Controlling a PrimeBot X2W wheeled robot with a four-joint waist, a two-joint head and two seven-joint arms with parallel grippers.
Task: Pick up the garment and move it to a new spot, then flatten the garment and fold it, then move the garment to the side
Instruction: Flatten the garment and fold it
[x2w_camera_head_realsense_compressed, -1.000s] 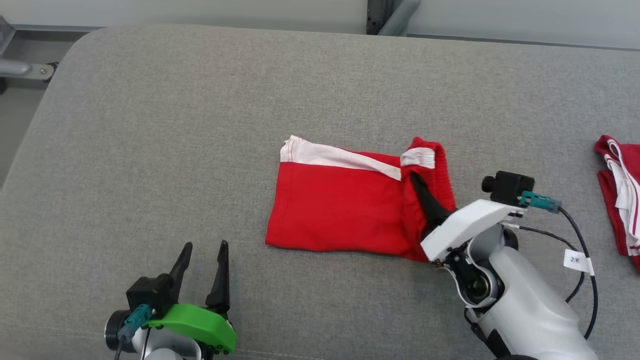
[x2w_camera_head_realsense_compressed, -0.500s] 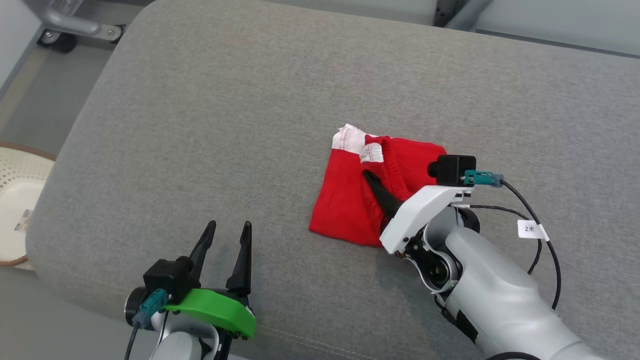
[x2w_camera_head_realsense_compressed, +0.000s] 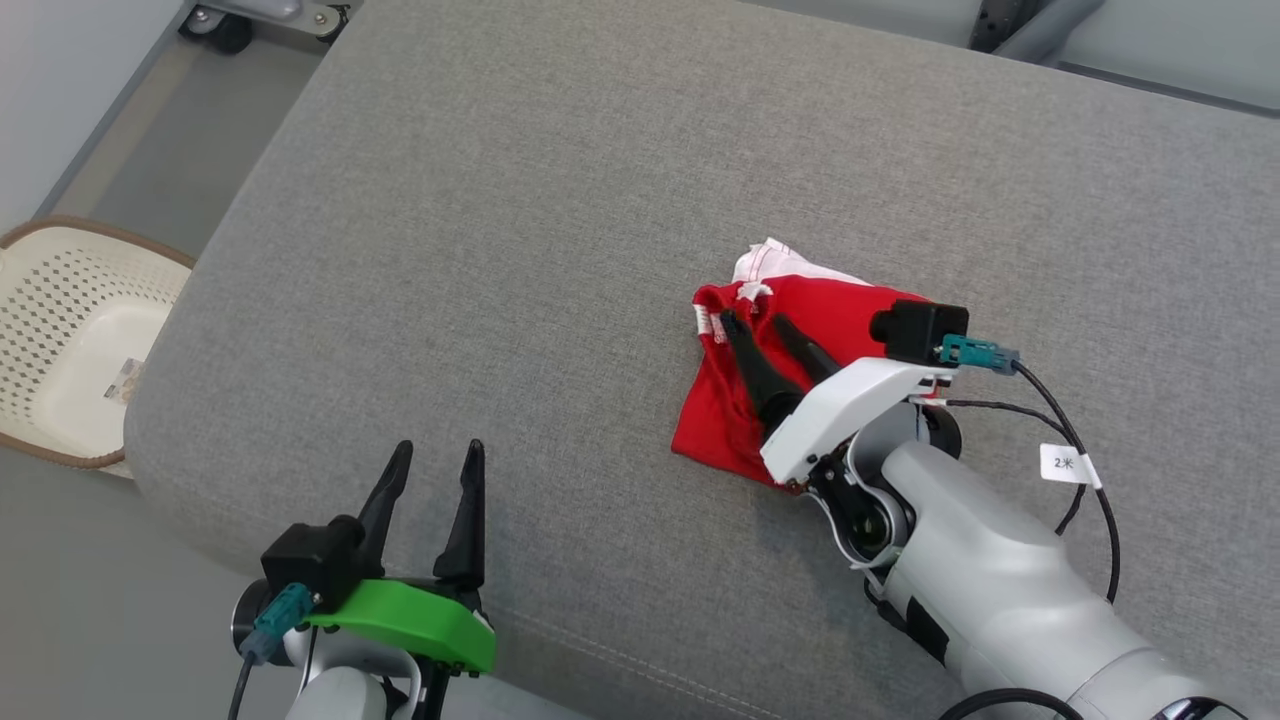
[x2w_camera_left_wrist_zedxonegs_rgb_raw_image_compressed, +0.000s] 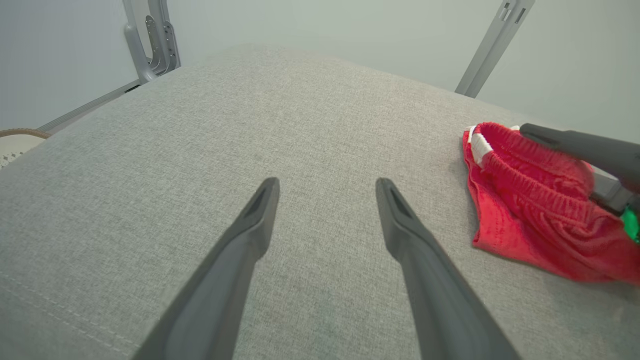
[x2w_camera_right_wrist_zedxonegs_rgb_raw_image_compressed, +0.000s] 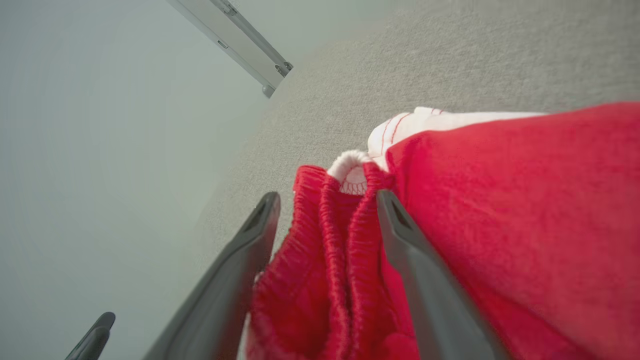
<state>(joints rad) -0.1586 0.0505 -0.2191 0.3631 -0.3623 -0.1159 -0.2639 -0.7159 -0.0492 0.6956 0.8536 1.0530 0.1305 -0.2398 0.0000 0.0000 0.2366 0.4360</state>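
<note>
Red garment, white-trimmed, bunched into a rumpled wedge right of centre in the head view, on a grey fabric cushion. Well apart from every cushion edge. White trim poking out at the top of the heap.

Right gripper reaching in from lower right, lying over the cloth, dark fingers spread wide, tips near the heap's upper left corner. From the right wrist: gathered elastic waistband running up the frame between the two parted fingers, not clamped; red cloth across the right half, grey cushion beyond at upper right.

Left gripper at lower left of the head view, over the cushion's near edge, fingers wide apart with nothing between them, well apart from the garment. From the left wrist: bare grey fabric between the fingers, garment at the right edge of the frame, one dark finger of the other arm across its top.

Pale perforated basket at the left edge of the head view, on the floor beside the cushion. White label on a black cable at right.
</note>
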